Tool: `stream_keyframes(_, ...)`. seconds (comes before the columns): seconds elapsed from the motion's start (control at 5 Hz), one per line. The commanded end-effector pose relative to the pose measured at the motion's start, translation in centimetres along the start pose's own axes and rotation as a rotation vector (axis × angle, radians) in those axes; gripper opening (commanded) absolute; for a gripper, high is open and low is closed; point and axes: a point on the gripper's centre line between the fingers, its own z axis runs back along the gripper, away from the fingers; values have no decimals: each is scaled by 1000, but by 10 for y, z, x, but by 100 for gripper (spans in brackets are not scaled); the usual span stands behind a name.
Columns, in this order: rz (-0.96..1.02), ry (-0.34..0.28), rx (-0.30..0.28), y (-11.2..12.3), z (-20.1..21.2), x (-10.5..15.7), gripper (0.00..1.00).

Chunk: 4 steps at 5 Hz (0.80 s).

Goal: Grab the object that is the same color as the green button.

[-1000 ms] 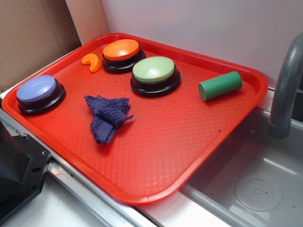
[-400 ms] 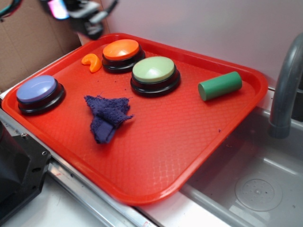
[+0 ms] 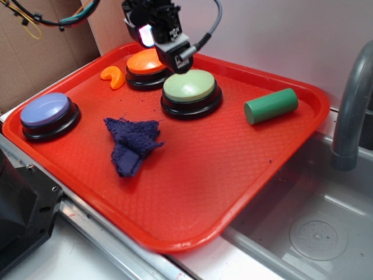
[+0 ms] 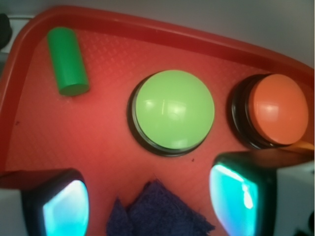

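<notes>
The object, a short green cylinder [image 3: 271,105], lies on its side at the right of the red tray [image 3: 175,242]; the wrist view has it at upper left [image 4: 67,61]. The green button [image 3: 189,85], pale green on a black base, sits mid-tray and fills the centre of the wrist view [image 4: 174,109]. My gripper [image 3: 178,58] hangs in the air over the gap between the orange and green buttons, well left of the cylinder. It is open [image 4: 150,201], with only tray and cloth showing between its fingers.
An orange-topped button [image 3: 145,63] and a small orange curved piece [image 3: 113,76] sit at the back left. A blue-purple button [image 3: 45,109] is at the left and a crumpled dark blue cloth [image 3: 134,144] mid-tray. A sink [image 3: 315,233] and grey faucet [image 3: 352,105] lie right.
The arm has come into view from the upper left and moved right and down, now hanging over the orange and green buttons. Nothing on the tray has moved.
</notes>
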Motion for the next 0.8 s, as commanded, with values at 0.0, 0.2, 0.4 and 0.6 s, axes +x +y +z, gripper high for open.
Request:
stream_keyframes(0.0, -39, -165, -55, -21, -25, 39, 100)
stream_keyframes(0.2, -68, -196, -30, -38, -50, 50, 100)
stream_keyframes(0.4, -125, -198, -18, -53, -55, 55, 100)
stream_keyframes(0.6, -191, -211, -25, -65, -55, 63, 100)
